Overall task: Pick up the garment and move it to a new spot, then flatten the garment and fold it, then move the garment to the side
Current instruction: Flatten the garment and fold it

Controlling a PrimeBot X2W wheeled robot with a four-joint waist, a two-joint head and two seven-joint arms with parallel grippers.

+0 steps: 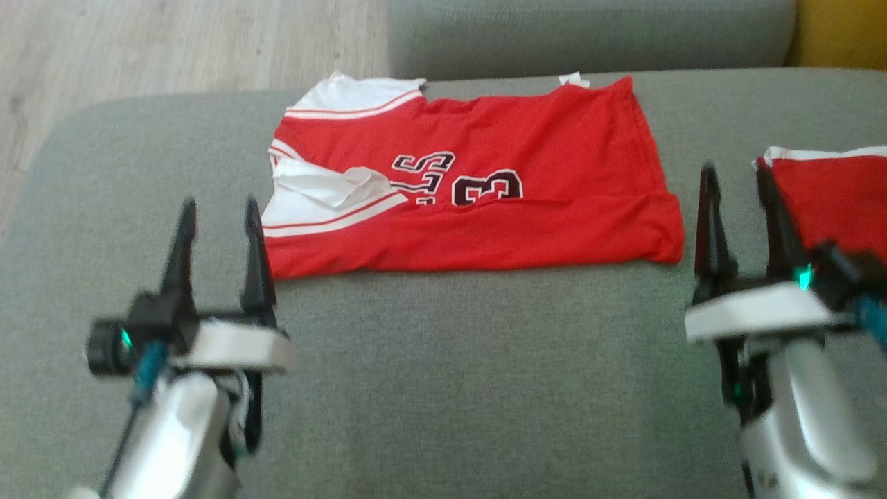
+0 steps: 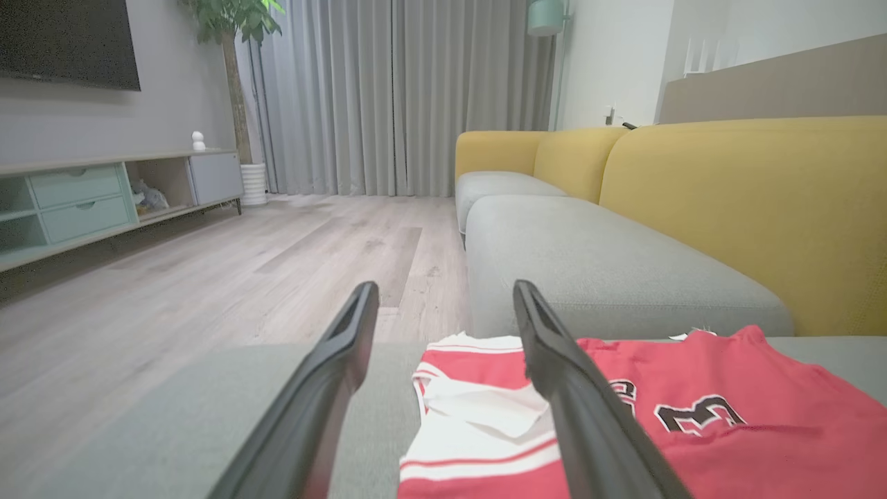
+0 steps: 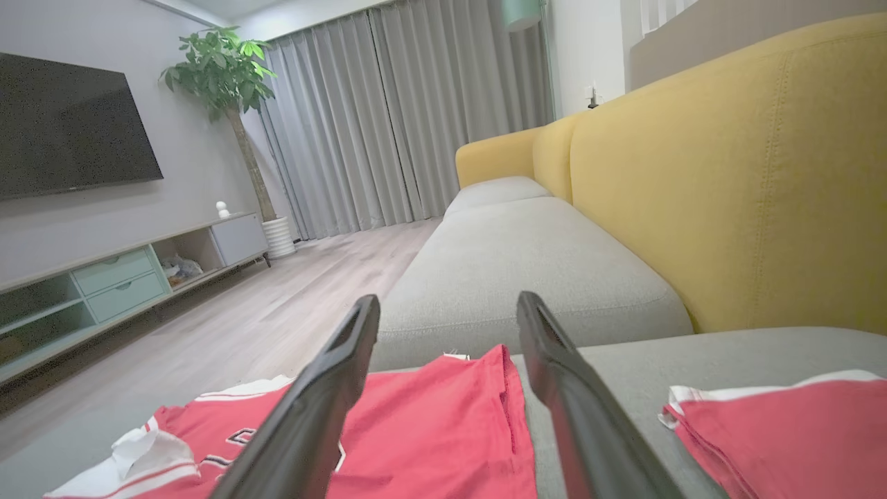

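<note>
Pale forearms, cut off by the bottom edge of the head view, carry both hands above a grey fabric sofa seat cushion (image 1: 450,388). The left hand (image 1: 219,204) and the right hand (image 1: 734,170) each hold their dark fingers spread wide, gripping nothing. Just beyond them lies the task's thing, a folded red jersey (image 1: 485,222) with white striped sleeves and dark numerals, flat on the cushion between the two hands. Its long axis runs left to right across the head view, with the sleeve end toward the robot's left and the plain hem toward its right. A fold swallows the lower part of the numerals, and the whole head view is soft. From the left wrist, one finger of the left hand (image 2: 445,287) covers a strip of the jersey. A second red garment (image 1: 831,201) with a white edge lies beside the right hand, cropped by the frame and partly behind a finger. Farther off are a yellow backrest (image 1: 842,31) and pale wooden floor (image 1: 173,41).
</note>
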